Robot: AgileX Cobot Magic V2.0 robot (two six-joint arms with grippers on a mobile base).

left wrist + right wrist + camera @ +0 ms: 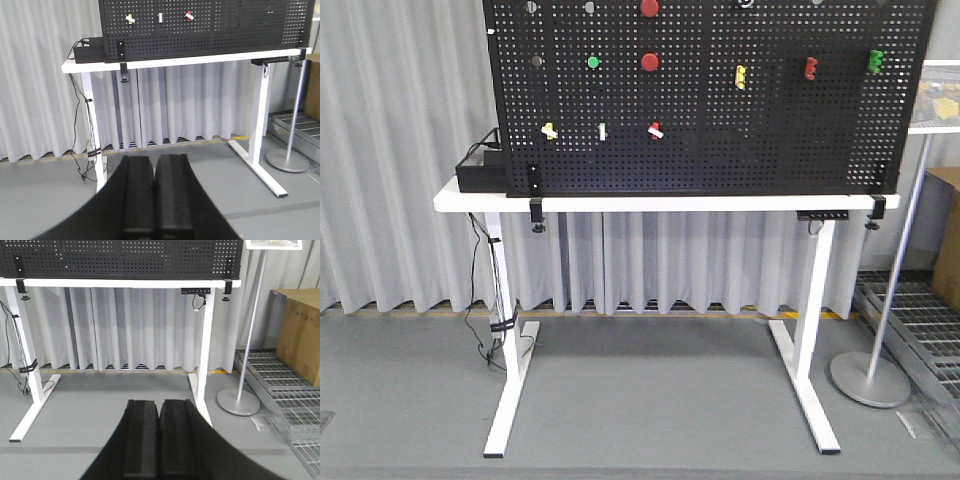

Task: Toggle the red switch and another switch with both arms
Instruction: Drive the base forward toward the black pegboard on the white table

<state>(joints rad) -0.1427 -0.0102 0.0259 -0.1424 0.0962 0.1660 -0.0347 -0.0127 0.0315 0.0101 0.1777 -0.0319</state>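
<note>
Broadly: white table carries a black pegboard, standing upright and clamped at the table's front edge.

Left gripper: jaws pressed together, nothing between them. It is low and well apart from the board. Right gripper: the same, pads shut against each other and empty.

Targets, front view:
- The red switch is at about 8 o'clock from the board's centre, directly at 6 o'clock from a large round red button. Its white lever tip points out and slightly down.
- Another switch, with the pale yellow base, is in the same row at 9 o'clock from the red one, near the board's left edge.
- A slim white toggle sits between them. Not wanted.

The left wrist view has all three at 12 o'clock, far ahead. The right wrist view shows only the board's lower edge, with no switches.

Handling, as judgement:
- Both are small rigid levers fixed to the board, to be flipped, not grasped or lifted.
- They probably need little force, with a snap past centre.
- Contact belongs on the white lever tip, farthest from the base.
- The tips look smooth and narrow, so a shut fingertip could slide off.
- The neighbouring toggle is near enough to be knocked.
- A hard push might flex the panel.
</note>
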